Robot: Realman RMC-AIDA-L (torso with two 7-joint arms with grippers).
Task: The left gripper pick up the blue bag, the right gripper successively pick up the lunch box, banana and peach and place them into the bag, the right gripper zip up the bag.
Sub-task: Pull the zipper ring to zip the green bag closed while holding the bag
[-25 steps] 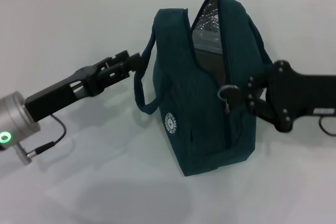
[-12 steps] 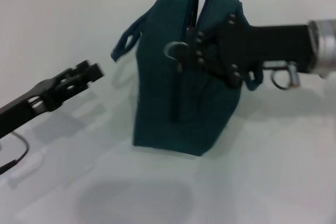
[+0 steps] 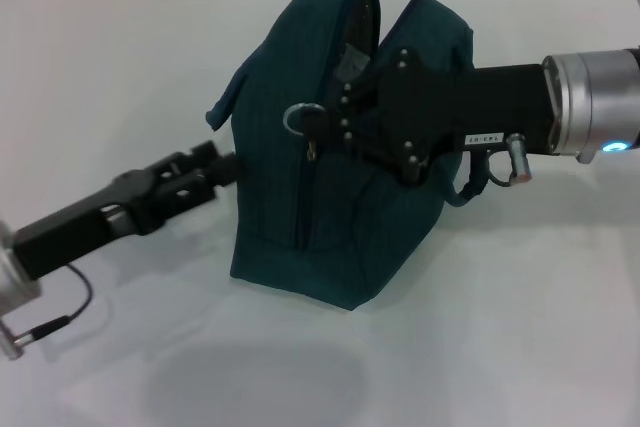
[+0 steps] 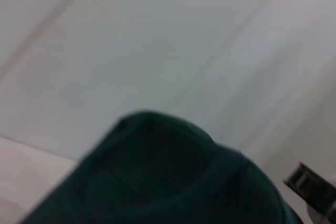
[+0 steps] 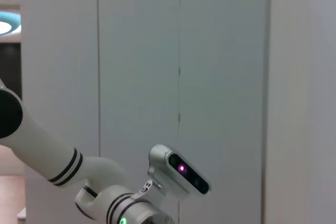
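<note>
You've got the bag sitting mid-desk, left gripper at its left side, right gripper across its top.

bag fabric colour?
Dark teal-blue, plain fabric. The blue bag shows best in the head view, standing on the white table.

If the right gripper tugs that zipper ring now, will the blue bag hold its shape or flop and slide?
Likely to flop: the blue bag is soft fabric, creased and leaning. It may slide or tip, since the left gripper only sits beside it. The right gripper is at the zipper ring, near the top, so a pull could tilt it.
</note>
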